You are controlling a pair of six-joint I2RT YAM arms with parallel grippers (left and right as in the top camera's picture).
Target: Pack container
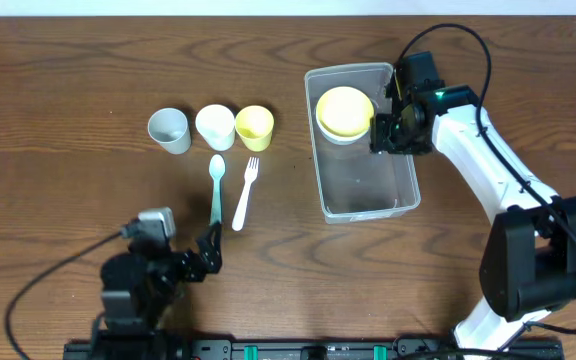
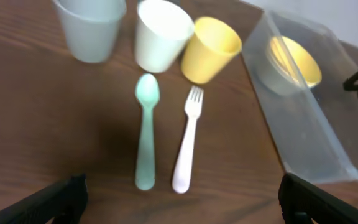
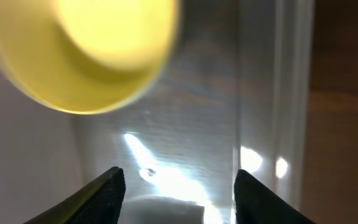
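The clear container (image 1: 368, 185) stands right of centre. At its far end it holds a yellow bowl (image 1: 344, 110) stacked on a pale bowl. My right gripper (image 1: 383, 128) is open and empty, above the container beside the bowl. In the right wrist view the yellow bowl (image 3: 86, 50) is at upper left, the container floor (image 3: 185, 124) lies between the fingers (image 3: 179, 199), and its wall (image 3: 278, 93) is on the right. My left gripper (image 1: 211, 250) is open and empty near the front edge. Its wrist view shows its fingers (image 2: 182, 199), the container (image 2: 309, 130) and the bowl (image 2: 291, 62).
A grey-blue cup (image 1: 169, 129), a white cup (image 1: 215, 125) and a yellow cup (image 1: 254, 125) stand in a row left of the container. In front of them lie a green spoon (image 1: 216, 190) and a white fork (image 1: 245, 195), just beyond my left gripper.
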